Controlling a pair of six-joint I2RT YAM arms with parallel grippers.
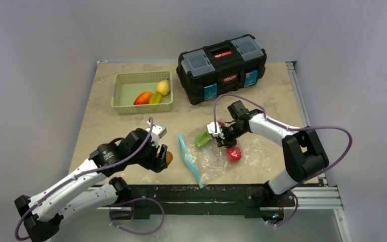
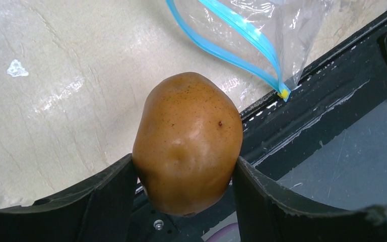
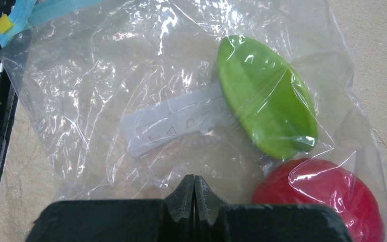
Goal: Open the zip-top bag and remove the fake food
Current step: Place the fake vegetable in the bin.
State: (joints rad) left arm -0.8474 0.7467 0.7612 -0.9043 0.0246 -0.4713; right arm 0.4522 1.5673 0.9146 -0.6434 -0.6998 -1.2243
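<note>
**A:** How are the left fingers (image 2: pixel 111 201) set?

**B:** They are held partly open and clamped on a brown piece (image 2: pixel 186 146) of fake food. It is gripped by its lower sides only, above the bench (image 2: pixel 55 101).

**A:** And the right fingers (image 3: pixel 181 194)?

**B:** They are closed completely, and a fold of the zip-top bag (image 3: pixel 80 91) appears to be pinched at their tips. Just ahead of them a green piece (image 3: pixel 267 96) is seen, with a red piece (image 3: pixel 322 196) close beside them, both under the film. Beyond the left fingers, the zip strip (image 2: pixel 232 45) is seen gaping.

**A:** What could be spoiled?

**B:** The glossy brown piece could be squeezed out and lost over the near edge. The thin film could also be slipped from the pinch, so the bag would be dragged along when a piece is pulled.
</note>
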